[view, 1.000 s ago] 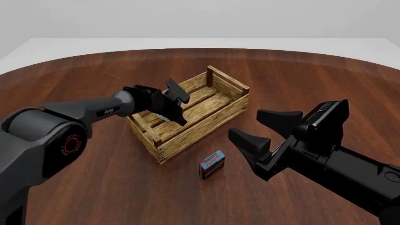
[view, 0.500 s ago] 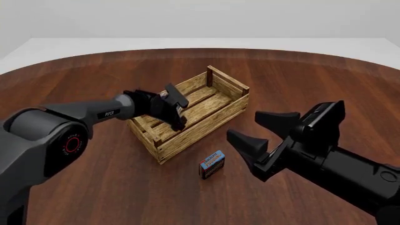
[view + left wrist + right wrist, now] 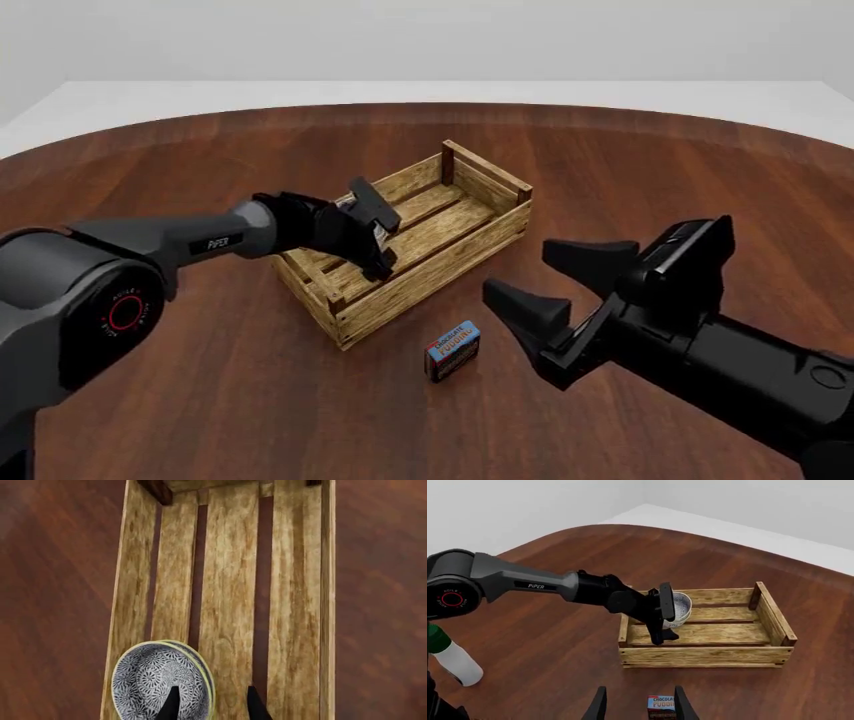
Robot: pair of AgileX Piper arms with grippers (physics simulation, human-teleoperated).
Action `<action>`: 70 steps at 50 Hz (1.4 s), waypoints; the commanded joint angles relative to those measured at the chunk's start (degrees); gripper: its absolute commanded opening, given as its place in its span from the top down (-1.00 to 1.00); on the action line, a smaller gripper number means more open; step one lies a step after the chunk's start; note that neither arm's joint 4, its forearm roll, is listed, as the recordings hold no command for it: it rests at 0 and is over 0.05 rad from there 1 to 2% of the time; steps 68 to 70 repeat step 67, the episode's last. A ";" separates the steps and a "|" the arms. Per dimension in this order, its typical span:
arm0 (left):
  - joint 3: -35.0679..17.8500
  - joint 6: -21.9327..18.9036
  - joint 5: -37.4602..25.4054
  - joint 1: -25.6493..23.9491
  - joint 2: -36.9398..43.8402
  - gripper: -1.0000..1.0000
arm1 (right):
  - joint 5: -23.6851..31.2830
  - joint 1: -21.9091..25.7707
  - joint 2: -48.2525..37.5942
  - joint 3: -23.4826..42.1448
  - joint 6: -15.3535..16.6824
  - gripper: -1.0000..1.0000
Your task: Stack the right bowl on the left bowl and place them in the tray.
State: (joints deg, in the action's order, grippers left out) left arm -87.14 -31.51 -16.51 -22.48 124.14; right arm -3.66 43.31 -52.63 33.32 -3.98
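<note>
I saw two stacked blue-grey floral ceramic bowls (image 3: 162, 687), rim between my left gripper's open fingers, inside one light-wood slatted tray (image 3: 441, 235); right gripper (image 3: 554, 280) spread, holding nothing.

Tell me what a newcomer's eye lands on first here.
First, the left claw open around the rim of patterned stacked bowls inside the slatted wooden tray at mid-table. Next, the right claw hanging open near the front, above a small chocolate pudding box lying in front of the tray.
</note>
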 commanded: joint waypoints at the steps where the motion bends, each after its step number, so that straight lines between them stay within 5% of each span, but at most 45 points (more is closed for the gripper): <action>1: 4.57 -1.07 2.93 1.31 2.22 -1.00 | -0.35 0.38 -0.62 -0.01 -0.11 -1.00; 32: 15.83 -0.41 6.33 0.42 -13.55 -1.00 | 0.24 0.69 0.47 -0.21 0.04 -1.00; 70: 28.42 18.02 7.85 -4.07 -43.33 -1.00 | 0.44 0.51 1.58 -0.28 0.03 -1.00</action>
